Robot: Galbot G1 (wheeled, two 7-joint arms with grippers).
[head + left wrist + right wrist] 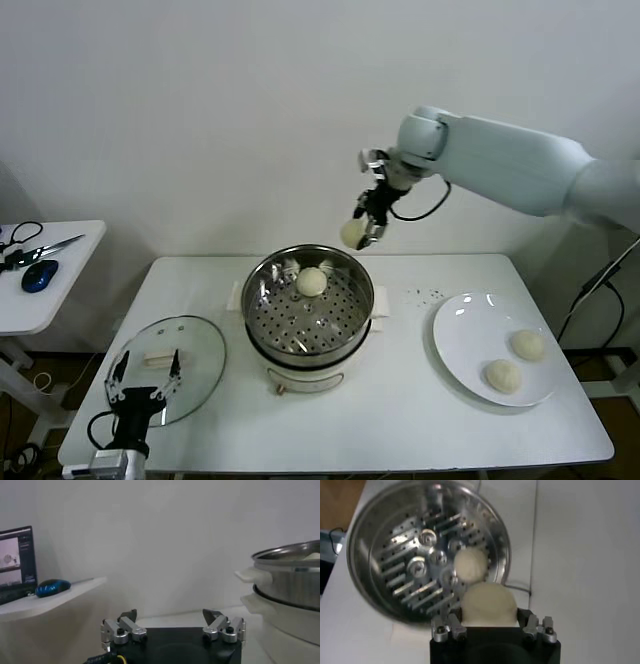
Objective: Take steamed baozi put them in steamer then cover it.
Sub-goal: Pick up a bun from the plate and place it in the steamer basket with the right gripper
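Observation:
My right gripper (362,228) hangs in the air above the far right rim of the steamer (262,300), shut on a cream-white baozi (351,233). In the right wrist view that baozi (488,604) fills the space between the jaws, over the rim of the steamer (375,592). One baozi (312,282) lies on the perforated tray, and shows as a baozi (471,565) in the right wrist view. Two more baozi (527,345) (503,375) rest on the white plate (462,335). The glass cover (195,365) lies flat on the table at the left. My left gripper (146,381) stands open, held level well above the table, over the cover's near left part.
A side table (70,270) at the far left carries a blue mouse (39,275) and scissors (45,248). Dark crumbs (425,294) dot the table between steamer and plate. In the left wrist view the steamer's wall (287,587) rises close by.

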